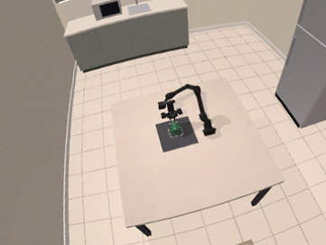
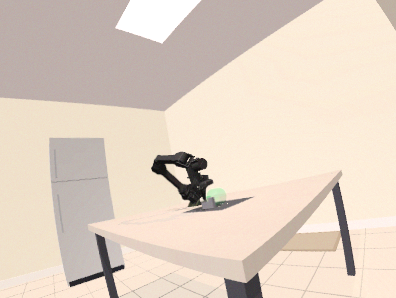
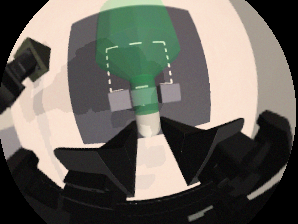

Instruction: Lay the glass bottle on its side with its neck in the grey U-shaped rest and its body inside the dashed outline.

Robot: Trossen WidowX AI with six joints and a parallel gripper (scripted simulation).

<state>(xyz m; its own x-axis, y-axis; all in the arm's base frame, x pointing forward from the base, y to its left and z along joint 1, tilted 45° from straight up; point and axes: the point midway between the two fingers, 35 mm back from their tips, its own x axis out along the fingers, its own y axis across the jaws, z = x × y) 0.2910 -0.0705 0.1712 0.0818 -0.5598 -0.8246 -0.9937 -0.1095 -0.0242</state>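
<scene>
The green glass bottle (image 1: 175,129) (image 2: 216,194) (image 3: 140,50) lies roughly on its side. Its pale neck end points back to the gripper and its wide body points away. My gripper (image 3: 148,121) is shut on this neck end. In the wrist view the neck passes between the two uprights of the grey U-shaped rest (image 2: 210,204) (image 3: 120,100). The body covers much of the dashed outline (image 3: 159,42) and reaches past its far side in that view. The body looks slightly raised off the mat in the exterior view; whether the neck touches the rest is unclear.
The dark mat (image 1: 164,143) (image 3: 195,75) lies under the bottle and rest, on the pale table (image 1: 160,187) (image 2: 200,245). The arm's base (image 1: 208,131) stands on the table to the right of the mat in the top view.
</scene>
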